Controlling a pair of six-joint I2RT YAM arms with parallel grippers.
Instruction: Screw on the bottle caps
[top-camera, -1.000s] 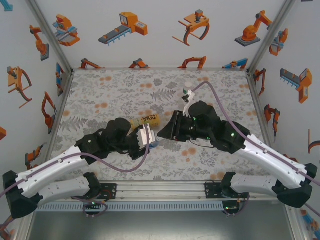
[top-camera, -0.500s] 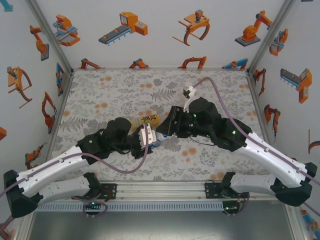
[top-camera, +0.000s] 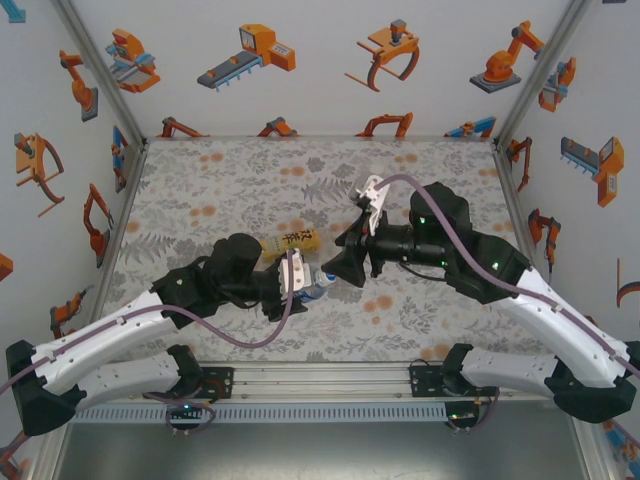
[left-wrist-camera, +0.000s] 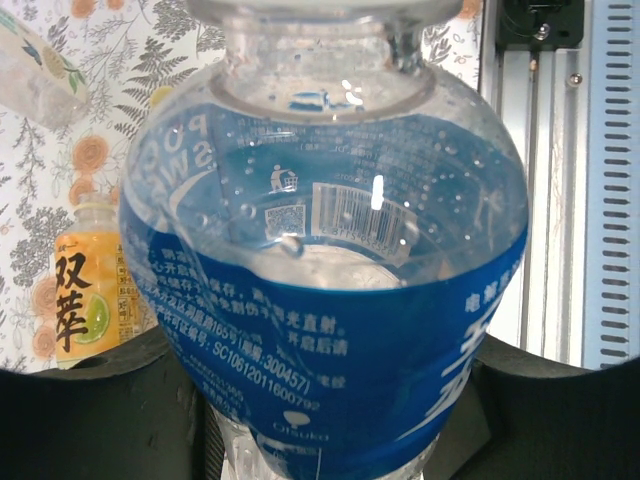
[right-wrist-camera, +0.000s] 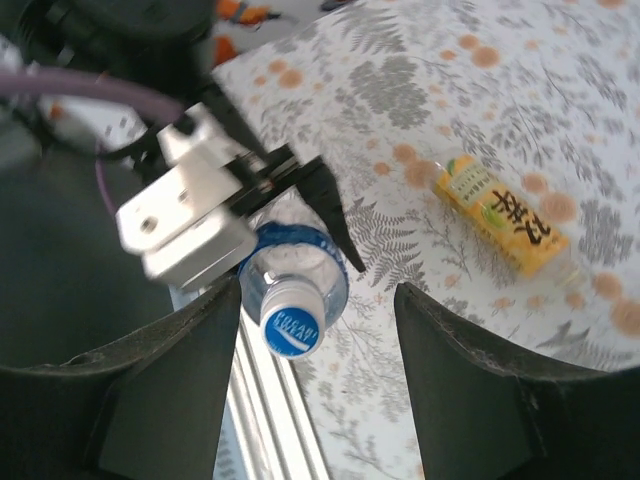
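My left gripper (top-camera: 298, 278) is shut on the clear bottle with the blue label (top-camera: 317, 289), near the table's front middle. In the left wrist view that bottle (left-wrist-camera: 330, 290) stands between my black fingers (left-wrist-camera: 95, 410). Its blue-and-white cap (right-wrist-camera: 291, 321) sits on the neck. My right gripper (right-wrist-camera: 318, 300) stands open just short of the cap without touching it, and in the top view it (top-camera: 337, 264) is just right of the bottle. The yellow-labelled bottle (top-camera: 290, 240) lies on the mat behind them. A pale bottle with a green-white label (left-wrist-camera: 40, 62) stands farther back.
The floral mat (top-camera: 220, 190) covers the table. An aluminium rail (left-wrist-camera: 600, 200) runs along the near edge, close to the held bottle. Patterned walls (top-camera: 60, 150) close in the left, right and back sides. A purple cable (top-camera: 440, 215) loops over the right arm.
My right gripper has opened and let go of the cap, and its hand has turned and risen a little. The left gripper still holds the blue-labelled bottle in the same place.
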